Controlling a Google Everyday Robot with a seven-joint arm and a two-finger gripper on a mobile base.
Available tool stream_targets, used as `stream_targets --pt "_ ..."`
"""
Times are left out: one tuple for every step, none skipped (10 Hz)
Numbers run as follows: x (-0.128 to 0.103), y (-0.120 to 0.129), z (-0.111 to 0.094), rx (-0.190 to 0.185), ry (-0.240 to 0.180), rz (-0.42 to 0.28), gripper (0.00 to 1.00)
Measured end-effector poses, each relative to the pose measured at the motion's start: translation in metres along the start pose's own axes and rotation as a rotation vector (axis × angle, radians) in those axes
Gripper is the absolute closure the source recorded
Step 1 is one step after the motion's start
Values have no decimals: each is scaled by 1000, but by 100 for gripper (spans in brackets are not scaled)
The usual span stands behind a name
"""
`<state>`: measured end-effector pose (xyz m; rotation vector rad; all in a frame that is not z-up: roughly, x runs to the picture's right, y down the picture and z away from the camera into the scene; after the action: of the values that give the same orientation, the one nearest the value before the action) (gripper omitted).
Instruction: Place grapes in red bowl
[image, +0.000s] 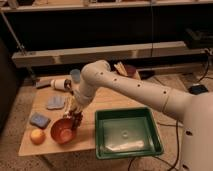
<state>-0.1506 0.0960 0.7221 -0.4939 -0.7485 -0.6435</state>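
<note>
The tool (75, 111) is gripping the grapes (78, 119), hanging them over the red bowl's (61, 131) right rim for dropping.

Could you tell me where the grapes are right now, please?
In the camera view, the grapes hang from the shut gripper over the table's left half, just at the right rim of the red bowl, left of the green tray.

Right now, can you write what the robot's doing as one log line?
gripper: shut on grapes | place: over red bowl's right rim | grapes: not yet in bowl | nearby: green tray
</note>
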Motion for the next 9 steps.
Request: stream_targets --pt "-6 1 2 10 14 -30 100" --pt "-12 0 -2 16 25 -57 100" --pt "-19 -4 -7 20 35 -79 100" --pt "-28 -10 -10 19 41 -99 100" --pt "-33 -15 -7 14 44 -109 100" --pt "-40 -19 -2 8 46 -120 100" --pt "-42 -21 1 5 45 -126 100" --pt "-43 -22 6 1 44 -129 100" --pt "-42 -22 9 -1 42 -128 97"
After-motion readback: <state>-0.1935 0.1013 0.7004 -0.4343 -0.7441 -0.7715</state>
